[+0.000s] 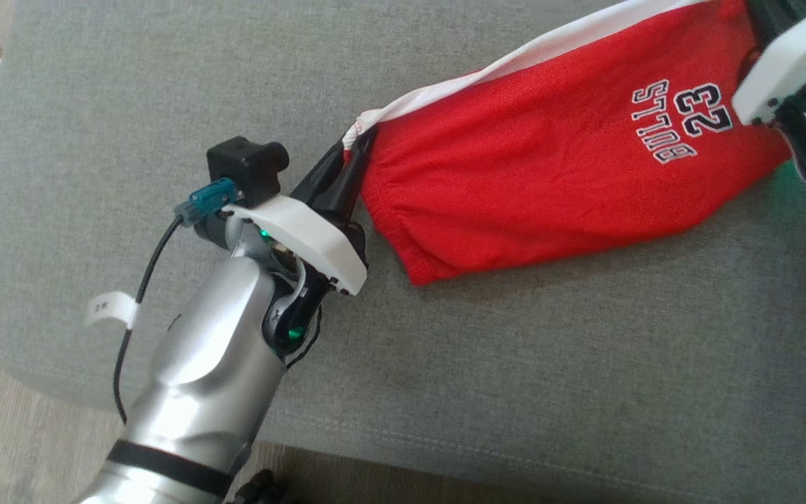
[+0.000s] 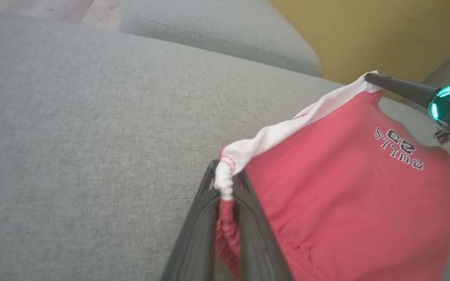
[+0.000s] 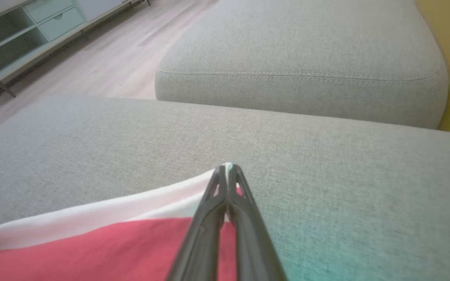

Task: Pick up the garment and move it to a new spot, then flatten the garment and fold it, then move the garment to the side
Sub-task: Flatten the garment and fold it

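We see the garment – red shorts with a white band – held up between both arms over a grey cushion. In the head view its long axis runs from the picture's middle up to the upper right corner. The white band forms the upper edge and is pulled straight between the two grips. The red cloth sags below it, and we cannot tell whether the lower hem touches the cushion. The print "BULLS 23" sits near the right end and reads turned over from the head.

The left pincer is clenched on the bunched corner where white meets red, at the garment's left end. The right pincer is clamped shut on the white band at the other end, its fingers pressed together with cloth between them.

The cushion is flat, woven and pale grey. A second cushion of the same cloth lies beyond it, with a seam gap between the two. A yellow wall rises behind, and a wooden floor stretches off to a low cabinet with pale drawers.

In the head view the cushion's rounded edge curves down the left side and along the bottom – floor shows past it. Broad bare grey cloth lies to the left of the garment and below it, nearer the robot.
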